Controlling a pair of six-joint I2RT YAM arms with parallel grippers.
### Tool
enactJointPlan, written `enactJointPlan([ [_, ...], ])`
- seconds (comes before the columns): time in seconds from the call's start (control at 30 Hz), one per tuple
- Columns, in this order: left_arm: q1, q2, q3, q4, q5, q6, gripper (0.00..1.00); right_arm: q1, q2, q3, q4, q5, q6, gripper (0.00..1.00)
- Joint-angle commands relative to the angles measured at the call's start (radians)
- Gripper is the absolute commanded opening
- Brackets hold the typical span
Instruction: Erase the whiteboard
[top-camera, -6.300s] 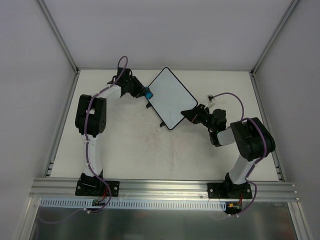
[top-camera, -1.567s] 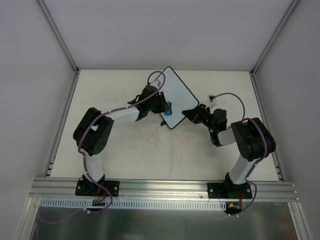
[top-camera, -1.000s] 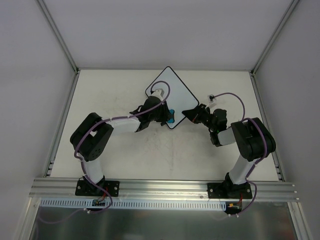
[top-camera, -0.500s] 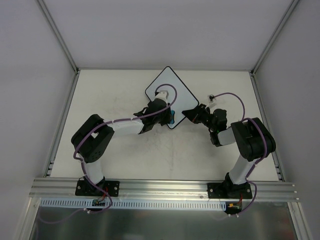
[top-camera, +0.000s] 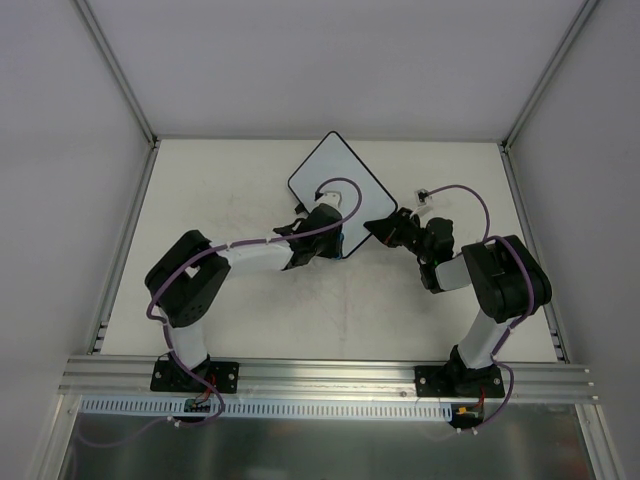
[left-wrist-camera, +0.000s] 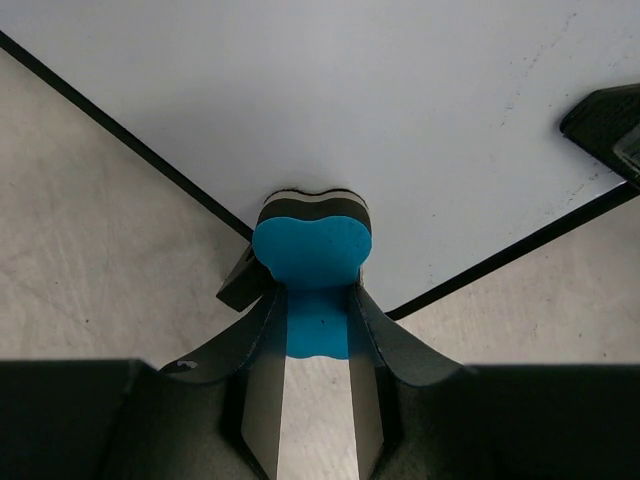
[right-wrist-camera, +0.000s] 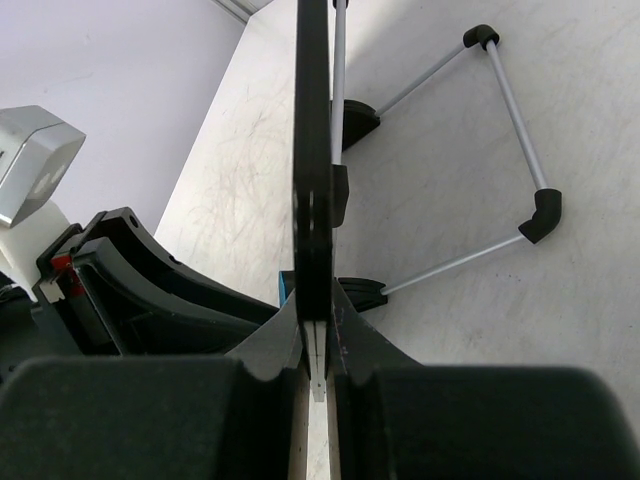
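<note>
1. Two robot arms share a pale table (top-camera: 250, 320) – the left arm (top-camera: 190, 290) reaches in from 7 o'clock and the right arm (top-camera: 500, 280) from 4 o'clock.
2. The whiteboard (top-camera: 335, 175) sits at 12 o'clock from the table's middle, turned like a diamond, one corner pointing toward the arms.
3. The right gripper (top-camera: 385, 228) is clamped on the board's rim along its 4 o'clock edge. In the right wrist view the board is seen edge-on between the closed fingers, with a wire stand (right-wrist-camera: 500, 150) on the table beside it.
4. The left gripper (left-wrist-camera: 312, 320) pinches a blue eraser (left-wrist-camera: 312, 250) tightly, its dark felt face pressed on the board at the 6 o'clock corner, just inside the black rim.
5. Progress, as a judgement: the surface in the left wrist view looks almost wholly white, with only faint specks toward 2 o'clock, so the wiping seems nearly done. A last pass over those specks may remain. Pen marks too faint to see cannot be ruled out.
6. Containers: none are in view.
</note>
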Motion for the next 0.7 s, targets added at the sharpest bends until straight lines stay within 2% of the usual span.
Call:
enactJointPlan([
  [0.0, -0.049, 0.08, 0.017, -0.255, -0.057, 0.032, 0.0, 0.023, -0.03, 0.038, 0.108, -0.061, -0.005, 0.0],
  [0.2, -0.049, 0.103, 0.074, -0.323, -0.081, 0.018, 0.0, 0.023, -0.03, 0.039, 0.108, -0.061, -0.005, 0.0],
  [0.4, -0.043, 0.08, 0.218, -0.524, -0.18, -0.048, 0.0, 0.023, -0.034, 0.036, 0.107, -0.057, -0.007, 0.0],
  [0.53, -0.029, 0.034, 0.266, -0.532, -0.234, -0.029, 0.0, 0.023, -0.034, 0.035, 0.107, -0.058, -0.005, 0.0],
  [0.67, -0.006, 0.021, 0.33, -0.542, -0.225, 0.003, 0.0, 0.022, -0.034, 0.036, 0.107, -0.058, -0.005, 0.0],
])
